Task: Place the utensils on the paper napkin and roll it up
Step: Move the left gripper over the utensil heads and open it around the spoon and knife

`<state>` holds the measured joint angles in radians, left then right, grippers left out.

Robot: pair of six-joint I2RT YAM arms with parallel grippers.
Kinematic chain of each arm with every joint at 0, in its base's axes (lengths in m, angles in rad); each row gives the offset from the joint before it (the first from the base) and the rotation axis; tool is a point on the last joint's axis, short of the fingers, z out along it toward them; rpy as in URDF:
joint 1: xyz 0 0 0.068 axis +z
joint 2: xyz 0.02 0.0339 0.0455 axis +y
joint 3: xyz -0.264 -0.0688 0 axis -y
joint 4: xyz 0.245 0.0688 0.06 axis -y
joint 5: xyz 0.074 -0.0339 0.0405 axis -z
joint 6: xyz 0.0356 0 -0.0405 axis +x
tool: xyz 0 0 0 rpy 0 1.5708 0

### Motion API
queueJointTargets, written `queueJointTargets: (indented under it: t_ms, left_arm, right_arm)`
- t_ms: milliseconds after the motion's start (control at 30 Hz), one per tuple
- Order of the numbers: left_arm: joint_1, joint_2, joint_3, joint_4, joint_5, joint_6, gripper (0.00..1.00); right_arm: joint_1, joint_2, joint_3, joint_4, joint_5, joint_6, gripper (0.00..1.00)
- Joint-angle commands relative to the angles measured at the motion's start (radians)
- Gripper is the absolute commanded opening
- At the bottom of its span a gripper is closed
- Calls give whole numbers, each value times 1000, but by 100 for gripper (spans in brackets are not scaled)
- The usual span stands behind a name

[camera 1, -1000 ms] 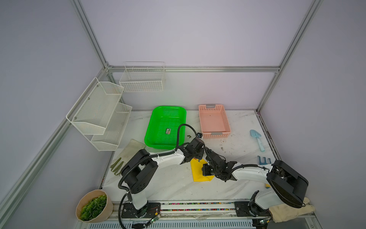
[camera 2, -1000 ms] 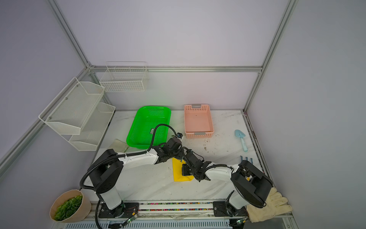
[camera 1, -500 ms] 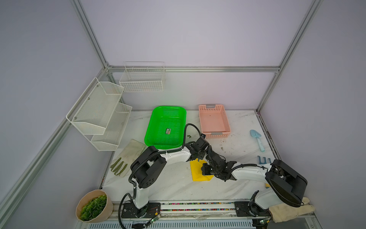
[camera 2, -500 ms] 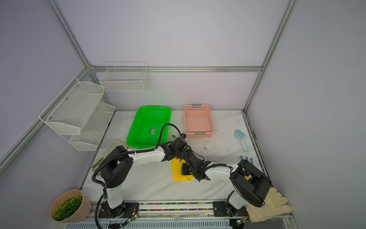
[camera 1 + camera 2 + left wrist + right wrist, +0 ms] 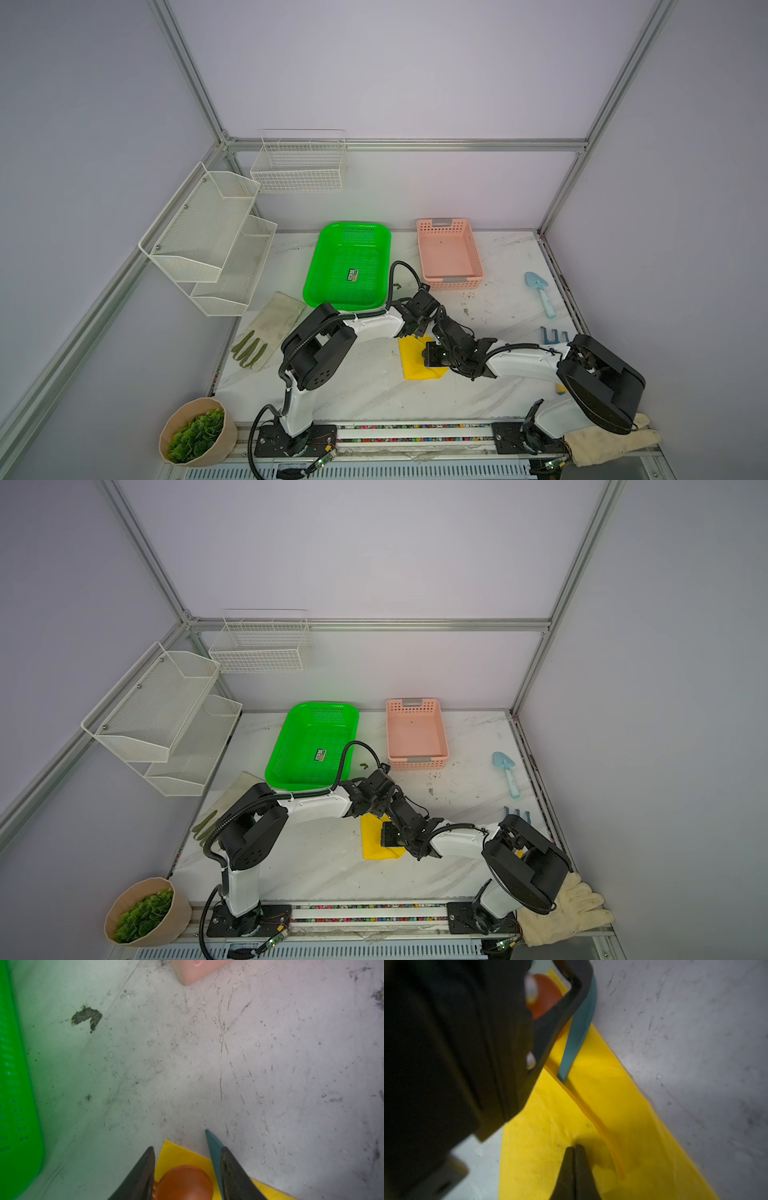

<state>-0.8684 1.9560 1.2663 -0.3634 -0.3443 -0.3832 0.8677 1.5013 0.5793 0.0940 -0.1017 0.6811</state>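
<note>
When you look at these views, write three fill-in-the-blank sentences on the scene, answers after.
1. The right gripper, tips down at the paper napkin, is ___.
2. The left gripper stands ___ around the orange spoon.
3. The paper napkin is ___ in colour.

Answers: shut; open; yellow.

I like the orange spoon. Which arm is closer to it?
Left. The left end effector straddles the spoon bowl; the right end effector is shut, tips on the napkin, farther along.

Jaws apart on left end effector; jaws together on right end effector.
</note>
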Motion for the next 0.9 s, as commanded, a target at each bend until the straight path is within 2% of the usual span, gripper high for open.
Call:
queueJointTargets:
  t_ms: [0, 100, 233, 333, 500, 667, 767, 867]
  left_arm:
    - [-25, -3, 54, 22, 33, -14, 54]
    - [-29, -7, 51, 25, 44, -10, 58]
    - [-40, -8, 49, -20, -8, -18, 62]
    - [-39, -46, 9, -38, -43, -84, 63]
    - [-37, -198, -84, -38, -70, -159, 66]
    - [-38, -326, -156, -50, -51, -227, 70]
    - [-56, -347, -200, -65, -3, -281, 70]
    - [-104, -330, -234, -98, -32, -337, 68]
  right_arm:
    - [9, 50, -46, -105, 2, -40, 0]
    - [10, 50, -52, -102, 3, -38, 0]
    - [10, 47, -56, -103, 5, -38, 0]
    - [10, 52, -56, -103, 5, -38, 0]
    - [9, 59, -63, -92, -1, -37, 0]
    - [9, 58, -56, -92, -3, -37, 0]
    - [10, 60, -52, -90, -4, -37, 0]
    - [9, 63, -52, -83, -9, -37, 0]
